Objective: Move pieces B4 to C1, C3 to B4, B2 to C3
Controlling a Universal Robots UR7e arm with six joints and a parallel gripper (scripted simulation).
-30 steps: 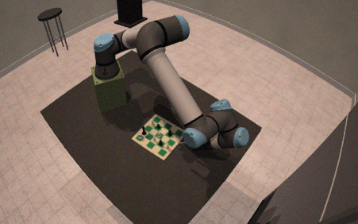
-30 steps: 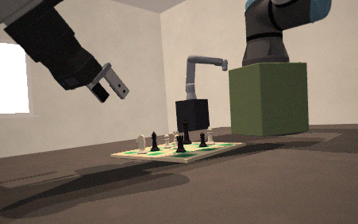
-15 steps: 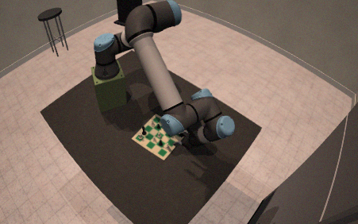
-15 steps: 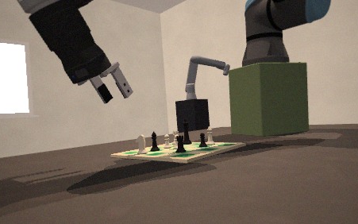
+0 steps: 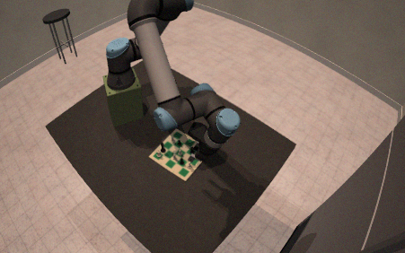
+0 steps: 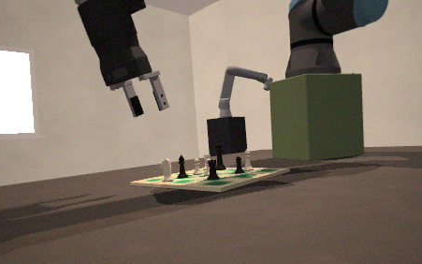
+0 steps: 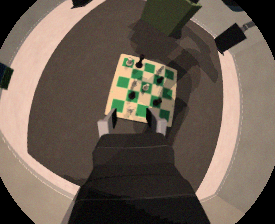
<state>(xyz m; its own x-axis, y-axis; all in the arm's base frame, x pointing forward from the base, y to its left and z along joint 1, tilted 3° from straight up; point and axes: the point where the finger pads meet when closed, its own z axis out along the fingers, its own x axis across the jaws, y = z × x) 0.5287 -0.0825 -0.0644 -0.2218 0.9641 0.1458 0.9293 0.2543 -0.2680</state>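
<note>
A small green and cream chessboard [image 5: 175, 154] lies on the dark mat; it also shows in the exterior view [image 6: 211, 179] and in the wrist view [image 7: 142, 91]. Several black and white pieces stand upright on it, among them a white knight [image 6: 167, 169] and a tall black piece [image 6: 219, 156]. The square labels are too small to read. My gripper [image 6: 146, 99] hangs open and empty high above the board's near left side. In the wrist view its fingers frame the board's near edge.
The arm's green pedestal [image 5: 123, 98] stands behind the board, also seen in the exterior view [image 6: 315, 116]. A grey arm on a black box [image 6: 226, 135] stands beyond the board. A stool [image 5: 59, 32] stands far off on the tiled floor.
</note>
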